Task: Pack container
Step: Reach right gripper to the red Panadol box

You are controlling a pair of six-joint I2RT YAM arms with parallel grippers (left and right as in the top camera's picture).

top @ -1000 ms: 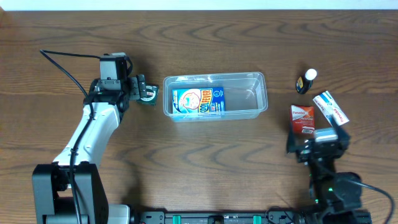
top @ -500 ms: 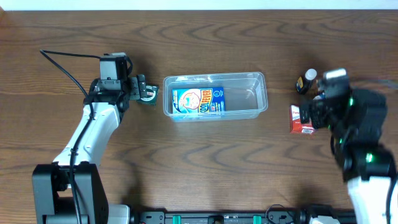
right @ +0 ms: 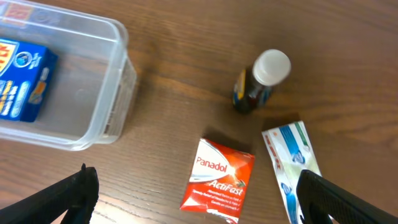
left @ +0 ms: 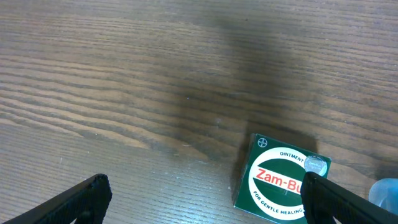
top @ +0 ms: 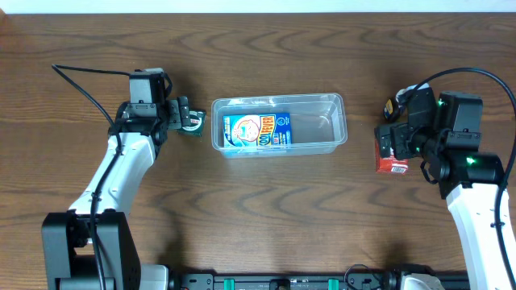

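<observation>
The clear plastic container (top: 322,125) lies in the middle of the table and holds a blue box (top: 256,130). It also shows in the right wrist view (right: 93,93) with the blue box (right: 22,78). My left gripper (top: 187,118) is open just left of the container, over a green Zam-Buk box (left: 283,180); in the left wrist view the gripper (left: 205,202) holds nothing. My right gripper (top: 395,137) hovers open above a red Panadol packet (right: 219,180), seen too in the overhead view (top: 392,158); in the right wrist view the gripper (right: 208,199) is empty.
A dark bottle with a white cap (right: 261,81) stands behind the red packet. A white and blue packet (right: 292,168) lies to the right of the red packet. In the overhead view the bottle (top: 390,105) is partly hidden by the right arm.
The right arm has swung up from the table's front edge and now hovers over the red packet and the white and blue packet. The left arm has not moved.
</observation>
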